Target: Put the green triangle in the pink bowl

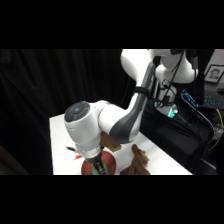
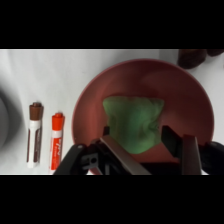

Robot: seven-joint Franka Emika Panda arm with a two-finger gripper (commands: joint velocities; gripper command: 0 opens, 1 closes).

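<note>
White Franka arm reaches down from its base at upper right; gripper (image 1: 98,165) low over the round salmon-pink bowl (image 1: 111,164) at the near edge of the white table (image 1: 60,145).

Wrist view: the bowl (image 2: 90,100) fills most of the frame. Inside it, against the pink floor, sits the flat bright green triangle block (image 2: 132,122), looking soft-edged and large this close. The two fingers (image 2: 172,140) rise either side of the block's lower part, set apart with a gap between them. Whether they pinch the block or stand just clear of it, I cannot tell; the contact is hidden.

Left of the bowl on the table: two markers side by side, one brown-capped (image 2: 34,132), one red-orange (image 2: 56,141). Brown lumpy figure (image 1: 137,159) just beside the bowl in the side view.

Judgement: grasping step, block at or in the bowl. Next calls for a full grip if not done, then a straight lift clear of the rim.
</note>
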